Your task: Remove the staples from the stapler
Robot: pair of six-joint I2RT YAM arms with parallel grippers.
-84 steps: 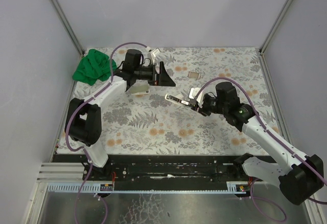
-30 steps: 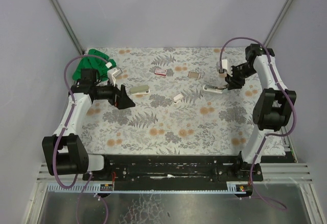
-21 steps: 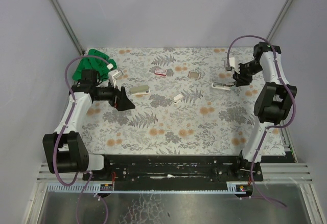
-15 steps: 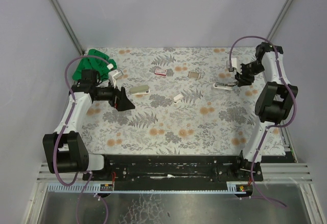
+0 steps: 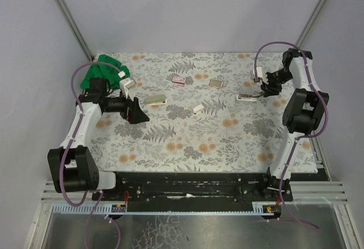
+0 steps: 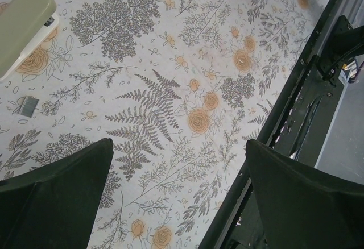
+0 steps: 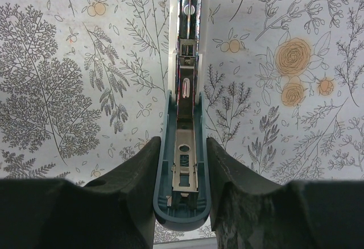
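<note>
Gripping the open stapler [image 7: 185,107] by its tail, the right pincer [image 7: 182,155] could let it pivot; left pincer [image 6: 179,146] gapes.

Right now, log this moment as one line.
left gripper: open, empty, over table | right gripper: shut on opened stapler | staples: loose strip on table near grey stapler

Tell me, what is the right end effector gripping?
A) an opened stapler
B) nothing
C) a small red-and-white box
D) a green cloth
A: in the right wrist view, the right end effector is closed on both sides of the opened stapler, whose metal channel lies exposed.
</note>
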